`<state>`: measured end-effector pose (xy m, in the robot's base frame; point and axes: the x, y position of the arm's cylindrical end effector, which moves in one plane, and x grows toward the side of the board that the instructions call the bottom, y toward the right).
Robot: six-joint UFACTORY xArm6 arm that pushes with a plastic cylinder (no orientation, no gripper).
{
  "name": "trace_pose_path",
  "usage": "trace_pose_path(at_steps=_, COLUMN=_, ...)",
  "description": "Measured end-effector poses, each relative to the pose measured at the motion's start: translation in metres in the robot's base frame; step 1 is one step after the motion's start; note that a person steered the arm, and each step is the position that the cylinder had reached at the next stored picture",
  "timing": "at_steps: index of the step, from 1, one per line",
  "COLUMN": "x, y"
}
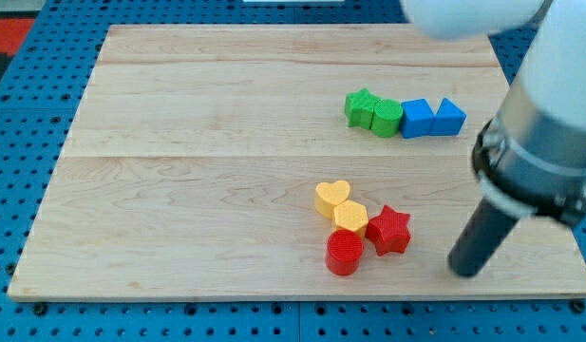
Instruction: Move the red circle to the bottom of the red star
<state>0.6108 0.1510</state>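
The red circle [345, 253] lies near the view's bottom, just below and left of the red star [389, 230] and touching it. My tip [466, 270] rests on the board to the right of the red star, a short gap away, and slightly lower than it. The rod rises up and right to the arm's body.
A yellow heart [332, 198] and a yellow hexagon [350, 218] sit just above the red circle. A row of a green star [361, 106], green circle [387, 117], blue cube [417, 118] and blue triangle [449, 117] lies at the upper right. The wooden board [179, 190] ends near the bottom.
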Motion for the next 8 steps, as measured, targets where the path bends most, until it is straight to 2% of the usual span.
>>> trace_pose_path(at_steps=2, x=0.008, y=-0.033)
trace_pose_path(at_steps=3, x=0.008, y=-0.105)
trace_pose_path(at_steps=4, x=0.008, y=-0.107)
trace_pose_path(at_steps=5, x=0.005, y=-0.164)
trace_pose_path(at_steps=6, x=-0.017, y=-0.177)
trace_pose_path(at_steps=8, x=-0.026, y=-0.163)
